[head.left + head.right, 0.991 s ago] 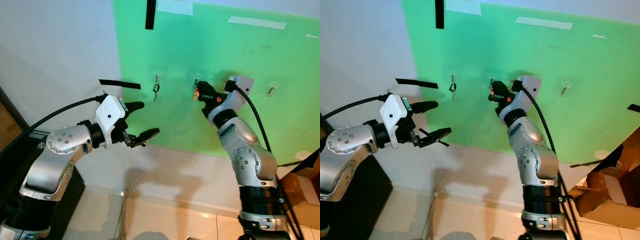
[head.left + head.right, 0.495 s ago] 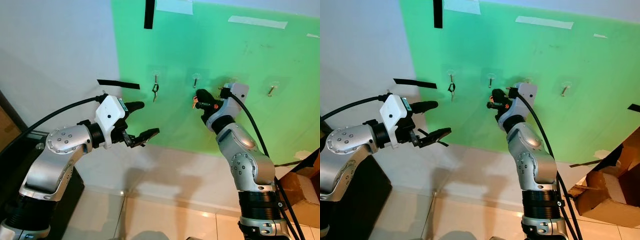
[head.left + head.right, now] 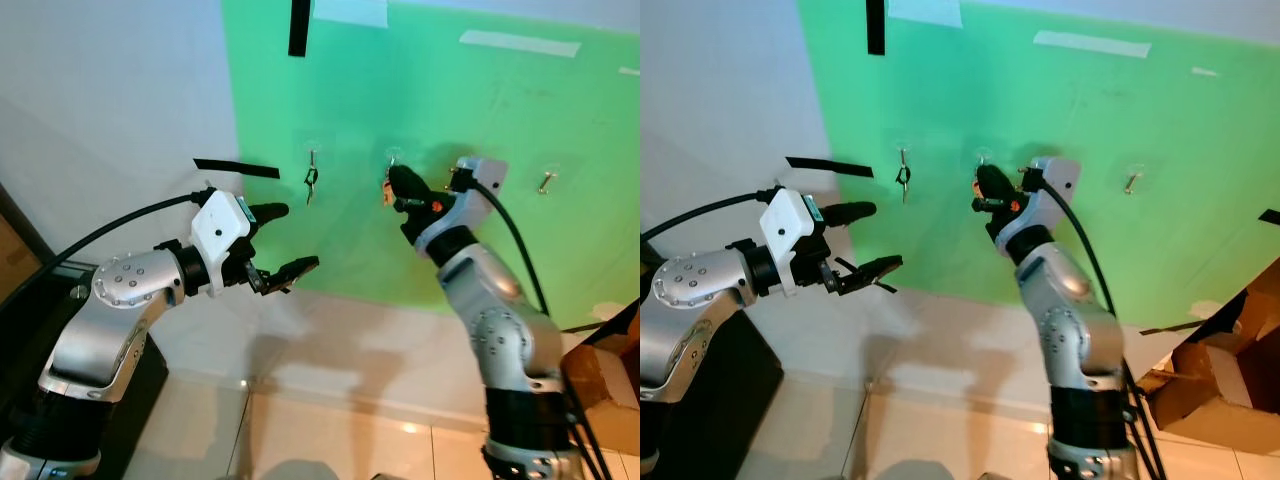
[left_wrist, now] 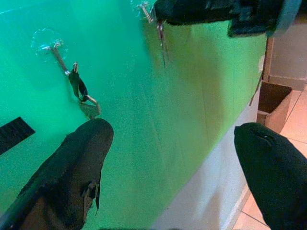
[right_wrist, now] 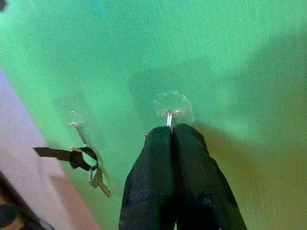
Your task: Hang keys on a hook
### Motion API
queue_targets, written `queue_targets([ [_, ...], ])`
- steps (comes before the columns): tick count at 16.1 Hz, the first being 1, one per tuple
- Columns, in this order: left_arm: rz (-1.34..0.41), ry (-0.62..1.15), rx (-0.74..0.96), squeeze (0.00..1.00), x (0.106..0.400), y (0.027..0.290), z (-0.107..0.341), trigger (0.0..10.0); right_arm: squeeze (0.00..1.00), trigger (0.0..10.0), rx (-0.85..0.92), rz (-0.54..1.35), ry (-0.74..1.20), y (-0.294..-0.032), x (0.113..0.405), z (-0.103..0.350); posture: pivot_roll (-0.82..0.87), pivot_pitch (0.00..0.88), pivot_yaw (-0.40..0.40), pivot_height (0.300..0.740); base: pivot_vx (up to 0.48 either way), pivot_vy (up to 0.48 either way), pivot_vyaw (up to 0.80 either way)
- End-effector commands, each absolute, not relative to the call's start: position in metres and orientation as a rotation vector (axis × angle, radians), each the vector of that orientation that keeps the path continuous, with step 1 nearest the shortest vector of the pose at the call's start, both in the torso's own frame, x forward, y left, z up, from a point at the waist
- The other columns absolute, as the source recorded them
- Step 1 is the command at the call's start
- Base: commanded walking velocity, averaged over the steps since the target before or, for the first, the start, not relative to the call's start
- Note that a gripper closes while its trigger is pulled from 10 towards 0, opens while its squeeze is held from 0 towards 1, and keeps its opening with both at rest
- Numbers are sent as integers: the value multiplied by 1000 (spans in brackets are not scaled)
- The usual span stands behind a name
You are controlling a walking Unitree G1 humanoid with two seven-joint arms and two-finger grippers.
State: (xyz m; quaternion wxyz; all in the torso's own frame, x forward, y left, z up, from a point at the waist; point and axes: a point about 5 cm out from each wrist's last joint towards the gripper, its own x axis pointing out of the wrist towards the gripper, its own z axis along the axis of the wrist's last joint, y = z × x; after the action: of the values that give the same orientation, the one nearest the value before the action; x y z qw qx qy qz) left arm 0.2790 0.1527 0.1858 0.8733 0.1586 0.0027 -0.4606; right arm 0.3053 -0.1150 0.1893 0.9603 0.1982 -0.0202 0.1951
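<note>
A green sheet (image 3: 420, 150) covers the wall, carrying small hooks. The right end effector (image 3: 398, 180), fingers pressed together on keys (image 3: 386, 190), reaches up to the middle hook (image 5: 169, 115) to loop them on. The left end effector (image 3: 285, 240) waits spread apart, clear of a key set (image 4: 81, 96) already hanging on the neighbouring hook.

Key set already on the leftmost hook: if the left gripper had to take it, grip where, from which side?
Probably the black fob just under the hook: it looks like the thickest part. Bring the open left gripper straight at the green wall, one finger on either side. The key below looks thin and dangles.
</note>
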Motion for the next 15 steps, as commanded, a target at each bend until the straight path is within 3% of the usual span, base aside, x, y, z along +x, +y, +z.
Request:
queue_targets([
  [1,-967,-12,350,0,281,151,191,10000,0,10000,399,435,-45,-113,301,194,-1,0,-53,740,0,0,0],
  [5,-967,-11,347,0,282,151,191,10000,0,10000,519,552,-66,-109,291,205,-5,0,-53,740,0,0,0],
  [10,-967,-10,346,0,282,151,192,10000,0,10000,549,555,-60,-111,291,209,-3,0,-56,740,0,0,0],
  [12,-967,-11,347,0,282,151,192,10000,0,10000,549,525,-61,-112,293,212,-2,0,-56,740,0,0,0],
  [15,-964,-14,342,0,281,150,191,10000,0,10000,603,251,-150,-130,301,233,-6,0,-64,740,0,0,0],
])
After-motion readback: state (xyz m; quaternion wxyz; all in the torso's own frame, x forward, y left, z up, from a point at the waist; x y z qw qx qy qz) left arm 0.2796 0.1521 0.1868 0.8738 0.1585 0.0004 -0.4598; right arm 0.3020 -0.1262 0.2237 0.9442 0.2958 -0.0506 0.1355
